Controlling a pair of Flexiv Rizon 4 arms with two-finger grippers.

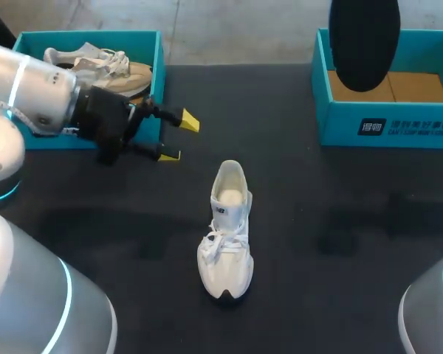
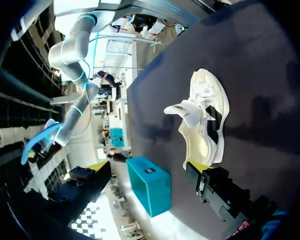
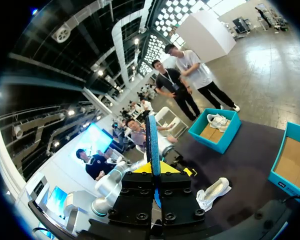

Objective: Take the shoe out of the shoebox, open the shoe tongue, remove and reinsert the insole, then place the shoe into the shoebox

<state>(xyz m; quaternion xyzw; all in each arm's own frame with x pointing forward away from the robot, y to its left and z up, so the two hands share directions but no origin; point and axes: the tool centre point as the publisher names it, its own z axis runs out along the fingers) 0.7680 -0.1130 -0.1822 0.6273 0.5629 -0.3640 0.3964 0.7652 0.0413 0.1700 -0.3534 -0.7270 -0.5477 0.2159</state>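
The white shoe (image 1: 225, 236) lies alone on the black table, toe toward the front edge; it also shows as the white shoe (image 2: 205, 120) and the white shoe (image 3: 212, 192). My left gripper (image 1: 179, 138) hangs open beside the left teal box, behind and left of the shoe, nothing between its fingers (image 2: 97, 166). High above the table, my right gripper (image 3: 153, 169) is shut on a dark insole (image 3: 151, 142), held upright and edge-on. That insole (image 1: 364, 44) appears as a black oval over the right shoebox (image 1: 387, 118), whose cardboard bottom is bare.
The left teal box (image 1: 29, 136) at the back left holds another light-coloured shoe (image 1: 96, 63). The right shoebox (image 2: 150, 182) stands at the back right corner. My arms' bases fill the front corners.
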